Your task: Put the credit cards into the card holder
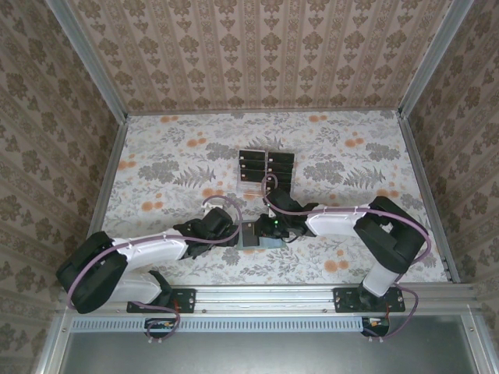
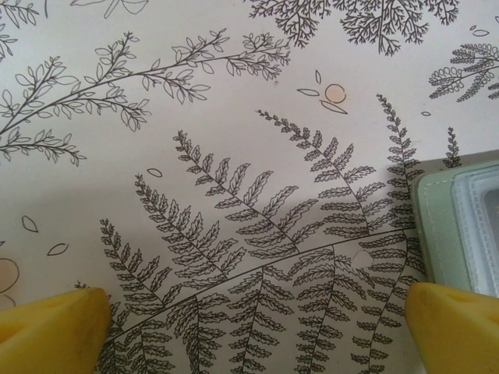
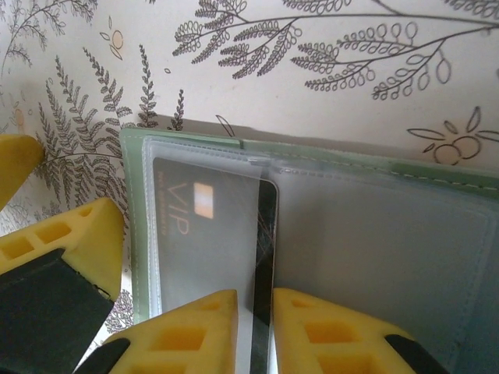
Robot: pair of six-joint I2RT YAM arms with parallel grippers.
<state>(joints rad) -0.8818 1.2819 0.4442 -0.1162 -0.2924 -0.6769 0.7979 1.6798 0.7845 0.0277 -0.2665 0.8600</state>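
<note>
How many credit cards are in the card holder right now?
1: a black VIP credit card under a clear pocket of the card holder. Others may be hidden beneath it.

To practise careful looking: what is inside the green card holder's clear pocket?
A black VIP credit card shows through the card holder's film. The right claw covers its near end; anything beneath it is hidden.

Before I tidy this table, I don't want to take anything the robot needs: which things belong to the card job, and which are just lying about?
Belong to the job:
- green card holder
- VIP credit card, partly inside its clear pocket
- black credit cards waiting on the rack
- clear plastic rack

Just there:
- floral table cover
</note>
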